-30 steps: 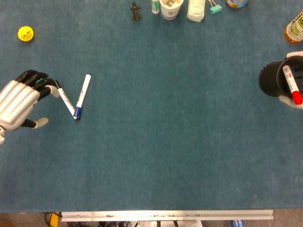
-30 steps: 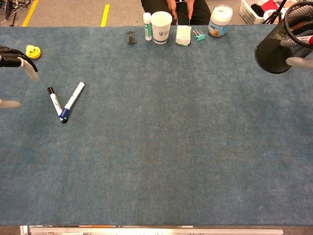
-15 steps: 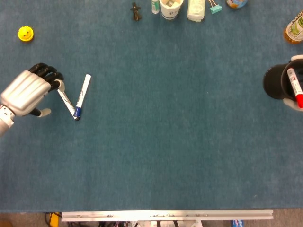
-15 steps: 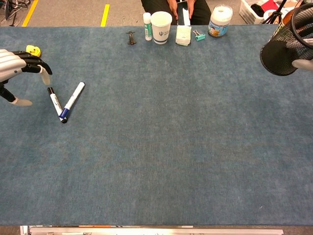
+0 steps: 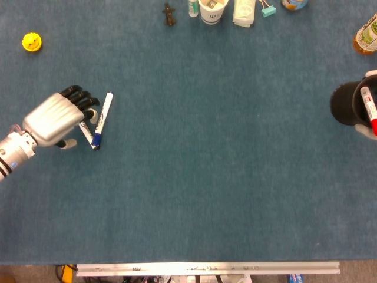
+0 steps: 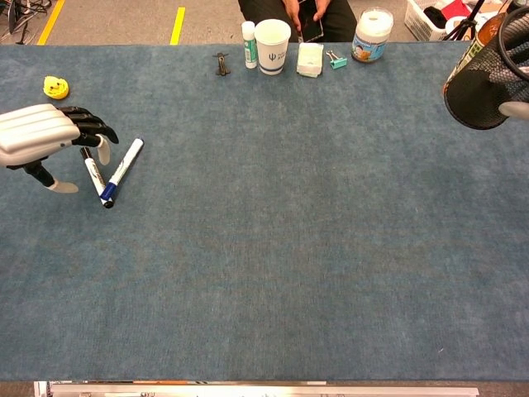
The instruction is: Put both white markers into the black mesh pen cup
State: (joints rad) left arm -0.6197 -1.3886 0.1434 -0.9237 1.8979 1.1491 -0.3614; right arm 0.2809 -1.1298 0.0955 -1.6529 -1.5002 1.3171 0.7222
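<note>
right hand (image 5: 371, 127) mostly cropped off-frame behind the black mesh pen cup (image 6: 486, 83), holding it up off the table

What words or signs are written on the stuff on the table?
White paper cup: a dark trident-like sign, like "ψ"; no words readable.
White markers: printing on the barrels, too small to read.
Bottle with green label: label too blurred to read.
Jar: label too blurred to read.
</note>
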